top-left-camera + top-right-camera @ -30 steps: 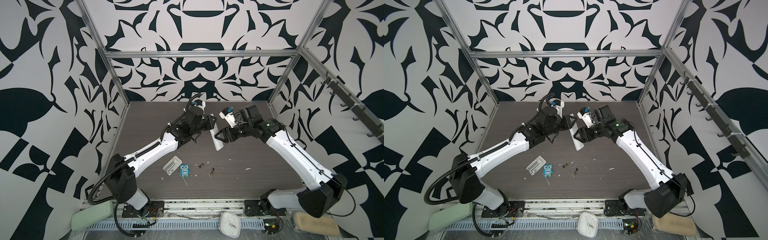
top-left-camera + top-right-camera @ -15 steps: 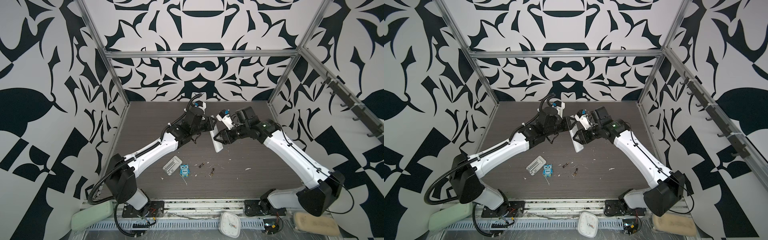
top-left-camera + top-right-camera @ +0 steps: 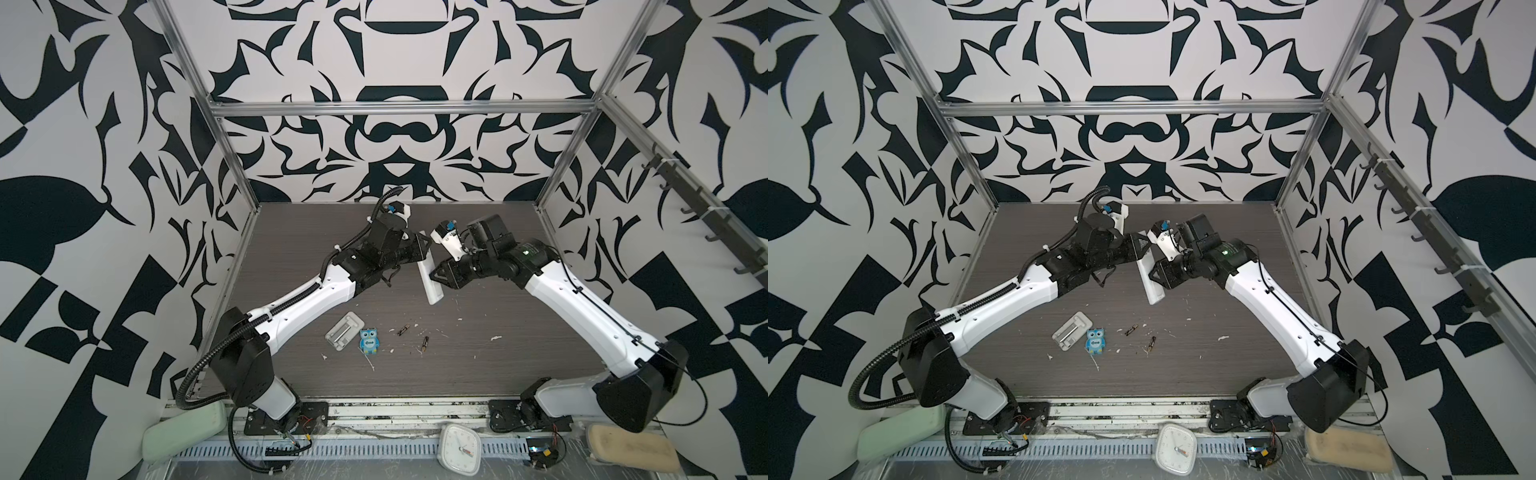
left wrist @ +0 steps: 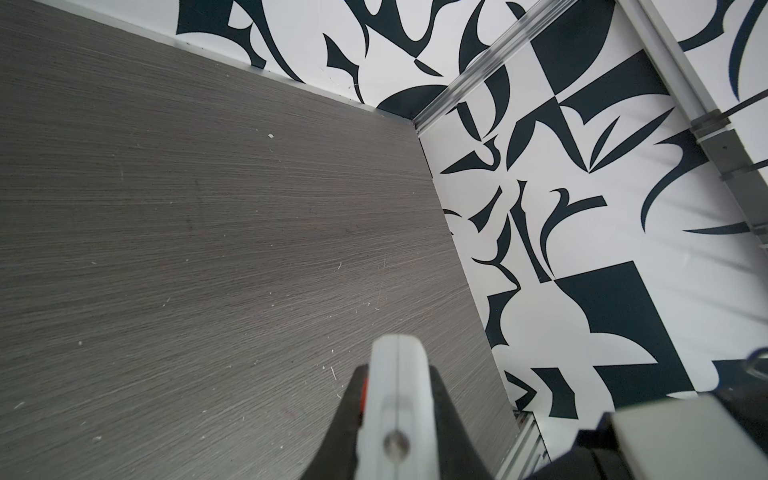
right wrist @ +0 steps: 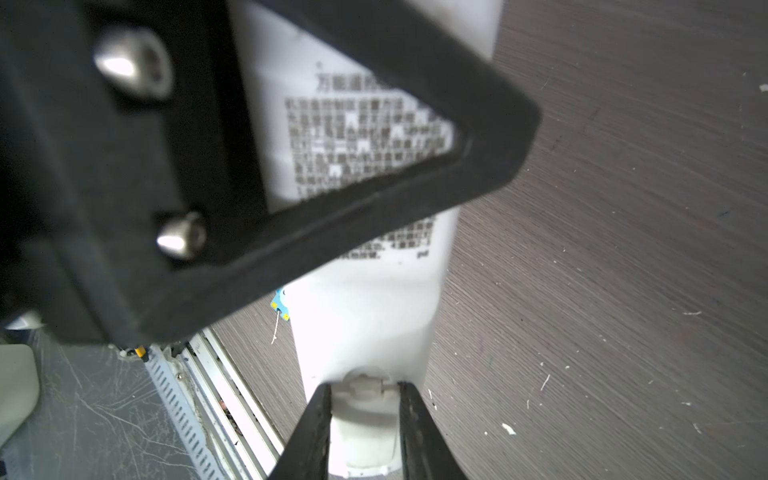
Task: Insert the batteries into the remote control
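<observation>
the table (image 3: pixel 498 365) looks like dark grey wood grain, matt and finely scratched. the remote (image 3: pixel 431 282) is smooth white plastic with a slight sheen. the left gripper (image 4: pixel 397 374) and right gripper (image 5: pixel 363 390) are matt black plastic, the screws (image 5: pixel 133 58) shiny metal. the frame (image 3: pixel 399 109) is brushed metal.

I have the left arm (image 3: pixel 307 303) and right arm (image 3: pixel 582 307) reaching in from the near corners, with the wrists facing each other over the middle. My left gripper (image 3: pixel 424 248) is clamped on the upper part of the remote control (image 3: pixel 428 270). My right gripper (image 5: pixel 365 399) has its fingers part open at the battery cover near the lower end.
</observation>
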